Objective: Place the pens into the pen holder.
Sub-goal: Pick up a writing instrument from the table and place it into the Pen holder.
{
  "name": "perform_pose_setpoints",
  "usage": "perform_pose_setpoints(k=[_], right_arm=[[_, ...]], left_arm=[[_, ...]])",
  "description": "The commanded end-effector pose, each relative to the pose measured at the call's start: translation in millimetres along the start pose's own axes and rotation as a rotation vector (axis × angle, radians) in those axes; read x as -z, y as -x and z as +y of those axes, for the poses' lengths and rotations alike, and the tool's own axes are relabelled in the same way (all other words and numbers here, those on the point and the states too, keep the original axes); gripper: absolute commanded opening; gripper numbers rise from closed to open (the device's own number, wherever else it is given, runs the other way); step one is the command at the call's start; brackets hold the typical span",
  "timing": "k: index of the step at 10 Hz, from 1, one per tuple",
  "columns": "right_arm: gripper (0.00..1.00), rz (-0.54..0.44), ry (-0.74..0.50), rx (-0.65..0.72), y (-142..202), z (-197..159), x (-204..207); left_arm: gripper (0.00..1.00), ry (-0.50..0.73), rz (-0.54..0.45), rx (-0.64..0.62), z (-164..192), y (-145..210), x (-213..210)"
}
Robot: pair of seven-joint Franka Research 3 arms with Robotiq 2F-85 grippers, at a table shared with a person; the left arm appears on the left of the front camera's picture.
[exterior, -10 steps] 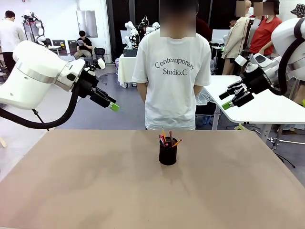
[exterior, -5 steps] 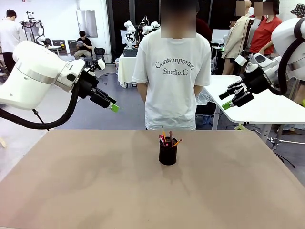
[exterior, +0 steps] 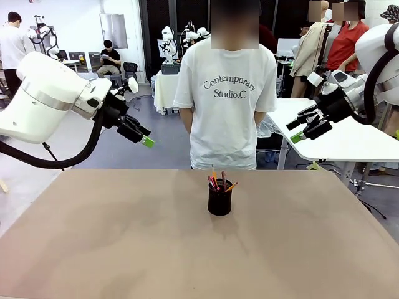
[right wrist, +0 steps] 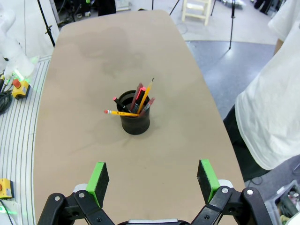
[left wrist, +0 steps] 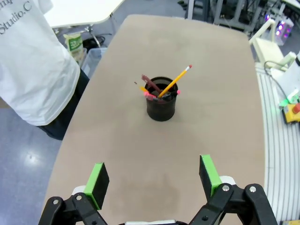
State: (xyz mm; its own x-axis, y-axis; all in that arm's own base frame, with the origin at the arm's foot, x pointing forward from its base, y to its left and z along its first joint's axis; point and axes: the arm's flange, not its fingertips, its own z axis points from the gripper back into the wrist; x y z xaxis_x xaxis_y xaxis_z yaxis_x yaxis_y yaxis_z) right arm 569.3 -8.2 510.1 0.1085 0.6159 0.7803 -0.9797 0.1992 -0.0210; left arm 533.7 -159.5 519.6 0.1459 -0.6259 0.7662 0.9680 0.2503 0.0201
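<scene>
The black mesh pen holder (exterior: 219,198) stands on the brown table (exterior: 124,237), toward its far side near the person. Several pens (exterior: 216,181) stick up out of it, yellow, red and pink. In the left wrist view the pen holder (left wrist: 161,100) holds a slanting yellow pencil (left wrist: 175,82); in the right wrist view the pen holder (right wrist: 135,116) has pens (right wrist: 142,99) fanning out. My left gripper (exterior: 143,137) hangs open, high above the table's left side. High at the right, my right gripper (exterior: 295,131) is open too. Both hold nothing.
A person in a white T-shirt (exterior: 225,93) stands at the far edge, hands behind the back. A white table (exterior: 336,134) stands behind at the right. The table's rounded edges (left wrist: 65,140) drop to blue floor.
The left gripper has barely moved. Nothing else has moved.
</scene>
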Motion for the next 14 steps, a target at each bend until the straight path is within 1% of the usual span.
perform_pose_setpoints(k=[1, 3, 5, 6, 7, 14], right_arm=[[1.0, 0.0, 0.003, -0.004, -2, 0, -1], [1.0, 0.0, 0.003, -0.004, -2, 0, -1], [1.0, 0.0, 0.003, -0.004, -2, 0, -1], [1.0, 0.0, 0.003, -0.004, -2, 0, -1], [1.0, 0.0, 0.003, -0.004, -2, 0, -1], [1.0, 0.0, 0.003, -0.004, -2, 0, -1]], left_arm=[[1.0, -0.016, 0.058, 0.063, -4, 15, 2], [1.0, -0.031, 0.018, 0.058, -3, 23, -7], [1.0, -0.039, 0.001, 0.052, -3, 24, -15], [1.0, -0.035, -0.001, 0.044, -3, 27, -18], [1.0, -0.03, 0.031, 0.045, 4, 20, -7], [1.0, -0.03, 0.031, 0.045, 4, 20, -7]])
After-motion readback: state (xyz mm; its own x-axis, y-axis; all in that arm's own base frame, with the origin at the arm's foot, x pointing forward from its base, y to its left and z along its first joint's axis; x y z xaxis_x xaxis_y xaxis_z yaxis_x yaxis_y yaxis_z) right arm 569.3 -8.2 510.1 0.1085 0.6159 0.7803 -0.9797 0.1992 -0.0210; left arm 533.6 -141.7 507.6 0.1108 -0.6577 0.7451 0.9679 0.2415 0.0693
